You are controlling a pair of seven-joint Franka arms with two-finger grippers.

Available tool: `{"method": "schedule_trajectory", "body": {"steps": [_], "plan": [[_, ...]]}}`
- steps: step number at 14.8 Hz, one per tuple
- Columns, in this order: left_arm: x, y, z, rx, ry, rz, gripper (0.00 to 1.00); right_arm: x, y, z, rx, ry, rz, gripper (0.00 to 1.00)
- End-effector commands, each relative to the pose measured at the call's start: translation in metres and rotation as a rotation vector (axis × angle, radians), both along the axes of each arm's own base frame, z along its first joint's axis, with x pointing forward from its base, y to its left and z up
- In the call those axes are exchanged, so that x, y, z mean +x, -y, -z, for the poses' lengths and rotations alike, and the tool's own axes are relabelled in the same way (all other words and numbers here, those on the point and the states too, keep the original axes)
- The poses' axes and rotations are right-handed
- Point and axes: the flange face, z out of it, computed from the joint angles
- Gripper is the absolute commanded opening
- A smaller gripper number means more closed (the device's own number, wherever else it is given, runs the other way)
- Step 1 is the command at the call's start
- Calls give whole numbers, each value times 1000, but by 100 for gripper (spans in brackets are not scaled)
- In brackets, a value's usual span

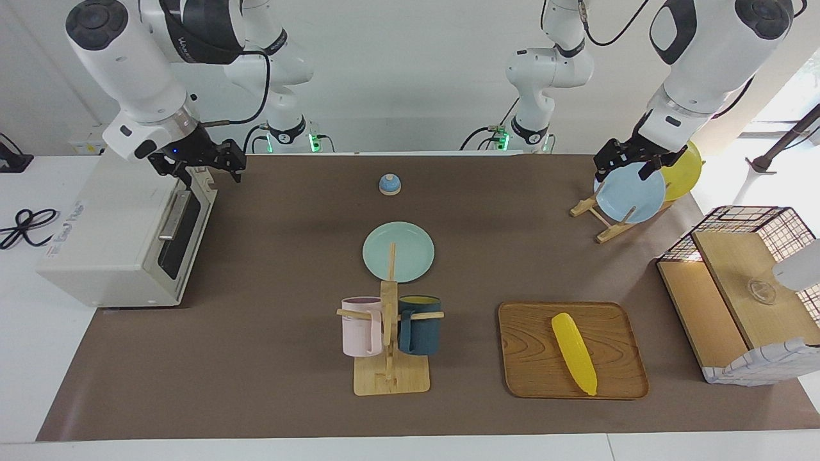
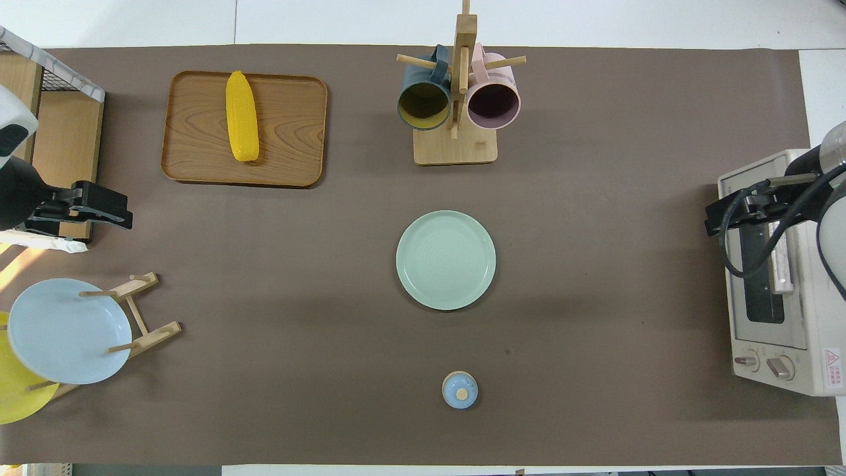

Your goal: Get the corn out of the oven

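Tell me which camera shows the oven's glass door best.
The overhead view: the oven shows its front nearly face-on there, with the dark glass, the bar handle and both knobs, though the right claw and its cable cover the door's top. The facing view shows the door only slantwise, a narrow strip.

Glossy plastic corn point(image 1: 574, 353), wood-grain tray point(image 1: 532, 358)

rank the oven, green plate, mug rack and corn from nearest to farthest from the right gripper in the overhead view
From the right gripper, which hangs over the oven's door end:
1. oven, right under it, at the right arm's end of the table.
2. green plate, mid-table.
3. mug rack, farther from the robots than the plate.
4. corn, on the wooden tray toward the left arm's end.
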Motion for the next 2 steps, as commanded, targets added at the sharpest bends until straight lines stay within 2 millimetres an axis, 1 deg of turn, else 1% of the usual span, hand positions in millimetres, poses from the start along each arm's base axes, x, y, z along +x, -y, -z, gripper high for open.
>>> {"method": "schedule_trajectory", "body": {"steps": [1,2], "plan": [[-2,-4,1,17,21,19,100,-3,-1,-1,21,14,20,100],[-2,-1,1,17,21,22,100,-3,0,-1,21,14,20,100]]}}
